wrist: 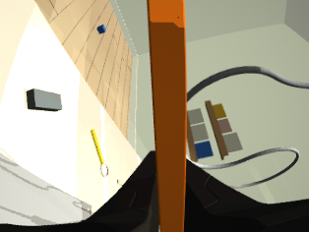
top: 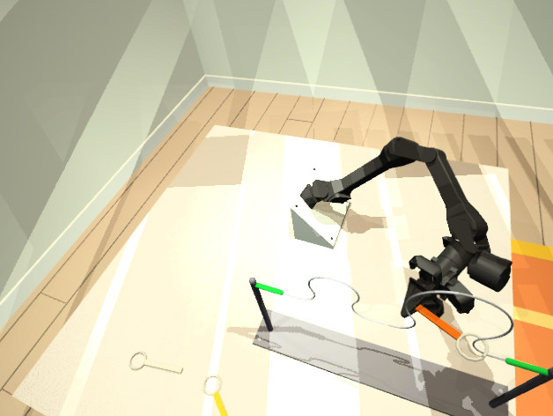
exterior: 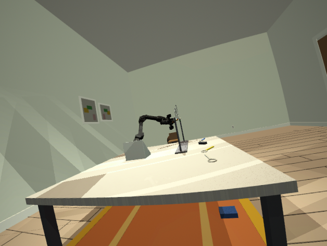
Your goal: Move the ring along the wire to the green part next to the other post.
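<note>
My gripper [top: 419, 306] [wrist: 161, 156] is shut on the orange handle [top: 438, 322] [wrist: 169, 98]. The handle slants down to the right to the pale ring [top: 457, 347] in the top view. The ring is around the thin grey wire [top: 512, 323] [wrist: 256, 69], by its small bend just left of the right green part [top: 527, 367]; whether they touch I cannot tell. The right post [top: 520, 389] carries that green part. The left green part [top: 269, 288] is at the left post [top: 261, 306]. The wire's large loop passes in front of my fingers in the top view; the gap is unclear.
The grey baseplate [top: 308, 339] lies under the wire. A wedge-shaped mount [top: 313, 230] [exterior: 136, 151] holds the arm's base. A yellow-handled ring [top: 219, 404] [exterior: 210, 148] and a pale one [top: 163, 367] lie on the table. A dark block [exterior: 202, 143] [wrist: 45, 99] lies beyond them.
</note>
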Motion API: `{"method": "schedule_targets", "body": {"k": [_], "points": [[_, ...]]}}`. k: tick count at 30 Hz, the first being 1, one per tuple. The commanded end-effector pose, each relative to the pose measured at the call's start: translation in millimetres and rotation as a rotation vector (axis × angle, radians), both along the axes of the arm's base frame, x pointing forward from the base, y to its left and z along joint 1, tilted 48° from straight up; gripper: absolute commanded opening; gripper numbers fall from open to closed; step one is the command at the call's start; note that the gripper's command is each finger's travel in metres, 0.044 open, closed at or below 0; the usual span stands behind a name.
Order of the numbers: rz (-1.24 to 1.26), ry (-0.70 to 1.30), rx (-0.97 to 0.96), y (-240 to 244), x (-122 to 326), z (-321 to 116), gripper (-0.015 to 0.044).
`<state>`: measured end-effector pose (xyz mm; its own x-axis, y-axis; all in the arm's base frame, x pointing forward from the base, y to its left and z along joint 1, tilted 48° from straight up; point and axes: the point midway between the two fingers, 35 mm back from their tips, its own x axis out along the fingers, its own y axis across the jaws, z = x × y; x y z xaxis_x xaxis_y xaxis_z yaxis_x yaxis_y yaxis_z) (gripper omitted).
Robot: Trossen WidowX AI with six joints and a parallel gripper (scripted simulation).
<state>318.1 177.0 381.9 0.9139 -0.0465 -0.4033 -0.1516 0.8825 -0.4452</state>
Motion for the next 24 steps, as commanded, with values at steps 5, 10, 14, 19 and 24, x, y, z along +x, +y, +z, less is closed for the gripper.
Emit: {"method": "schedule_targets", "body": {"k": [5, 10, 14, 19, 24], "points": [[-0.009, -0.024, -0.086, -16, 0, 10, -0.015], [-0.01, -0.031, -0.127, -21, 1, 14, -0.015], [-0.01, -0.036, -0.157, -25, 2, 16, -0.015], [-0.01, -0.041, -0.189, -29, 2, 19, -0.015], [-0.01, -0.047, -0.224, -33, 3, 23, -0.015]]}}
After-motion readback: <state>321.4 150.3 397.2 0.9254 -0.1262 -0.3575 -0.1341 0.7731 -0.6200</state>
